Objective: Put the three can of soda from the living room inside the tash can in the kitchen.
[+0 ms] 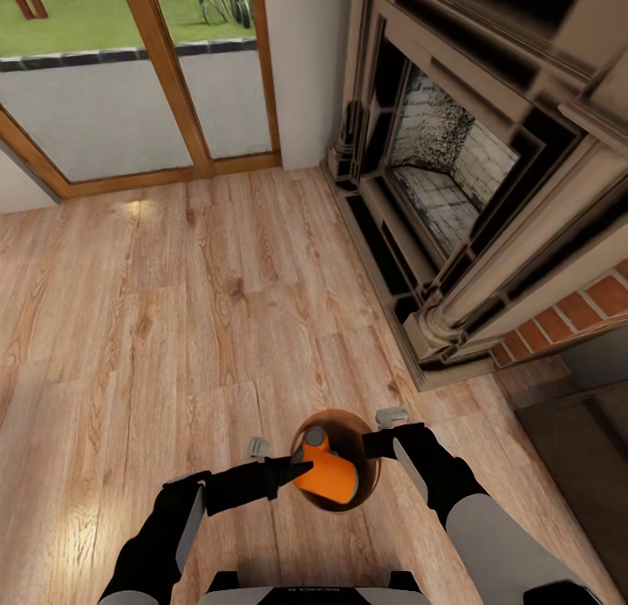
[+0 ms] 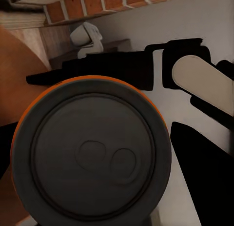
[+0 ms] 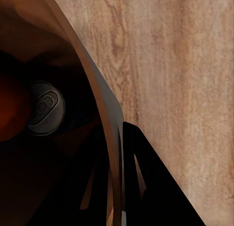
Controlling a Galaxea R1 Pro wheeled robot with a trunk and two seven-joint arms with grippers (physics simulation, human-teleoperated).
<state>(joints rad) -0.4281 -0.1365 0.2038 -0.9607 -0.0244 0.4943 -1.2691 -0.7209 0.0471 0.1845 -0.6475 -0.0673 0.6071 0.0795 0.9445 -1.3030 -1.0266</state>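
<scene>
An orange can of soda point(image 1: 330, 476) with a dark grey top point(image 2: 92, 153) lies tilted over the mouth of the round brown bin point(image 1: 352, 434), which hangs just above the wood floor in front of me. My left gripper point(image 1: 293, 471) is shut on this can from the left side. On the bin's right side, my right gripper point(image 1: 377, 445) is shut on the rim; the amber wall point(image 3: 92, 79) runs between its dark fingers point(image 3: 151, 184). Deep inside the bin lies another can point(image 3: 45, 108), grey top showing.
This is the living room: a brick fireplace point(image 1: 453, 169) with a stone surround stands to the right, its hearth edge point(image 1: 384, 265) close to my right arm. Wood-framed glass doors point(image 1: 166, 82) are ahead on the left. Wood floor point(image 1: 174, 326) stretches ahead.
</scene>
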